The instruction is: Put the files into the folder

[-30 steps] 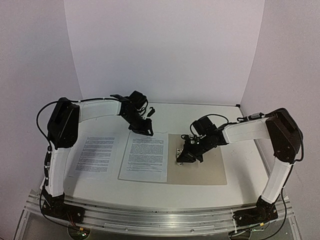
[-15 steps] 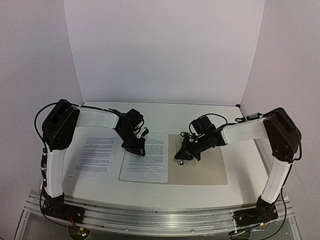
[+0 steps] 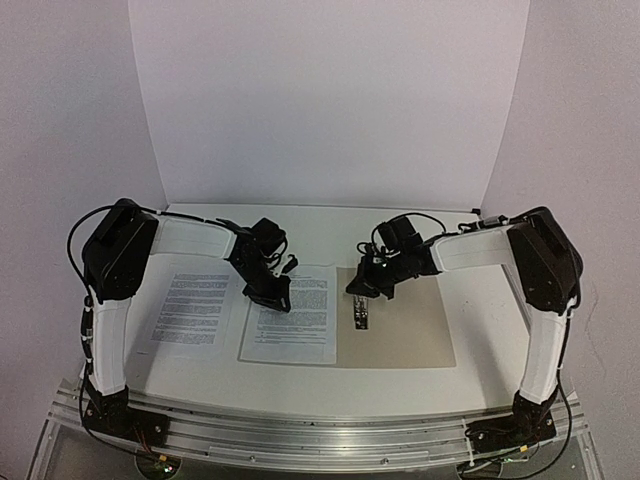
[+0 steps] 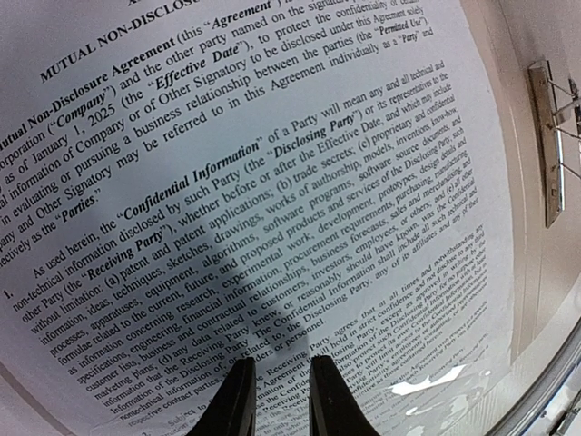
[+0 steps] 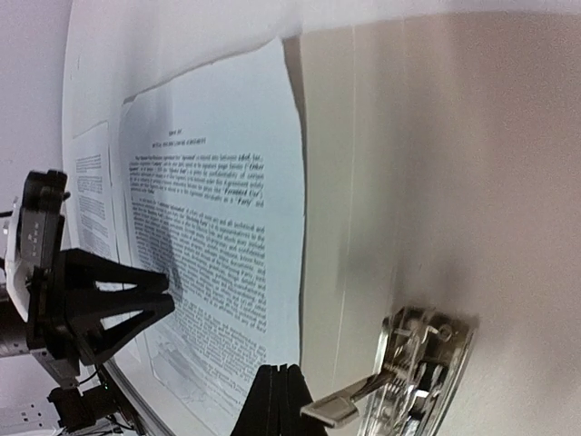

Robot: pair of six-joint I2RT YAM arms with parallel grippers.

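Note:
The beige folder (image 3: 410, 325) lies open on the table, its metal clip (image 3: 360, 313) at the left edge of the bare cover. One printed file (image 3: 290, 318) lies just left of the clip, the other file (image 3: 190, 310) further left. My left gripper (image 3: 279, 300) stands on the upper part of the middle file (image 4: 272, 182), tips (image 4: 277, 368) a narrow gap apart with only paper under them. My right gripper (image 3: 357, 292) is shut, with nothing in it. Its tip (image 5: 283, 374) sits beside the clip's (image 5: 427, 363) raised lever, over the folder (image 5: 436, 163).
A white backdrop wall (image 3: 330, 100) closes off the back of the table. The metal rail (image 3: 320, 435) with both arm bases runs along the near edge. The left gripper's fingers (image 5: 136, 309) show at the left of the right wrist view.
My left gripper has come down from the middle file's far edge onto its upper part. My right gripper has moved back from over the clip to its far end.

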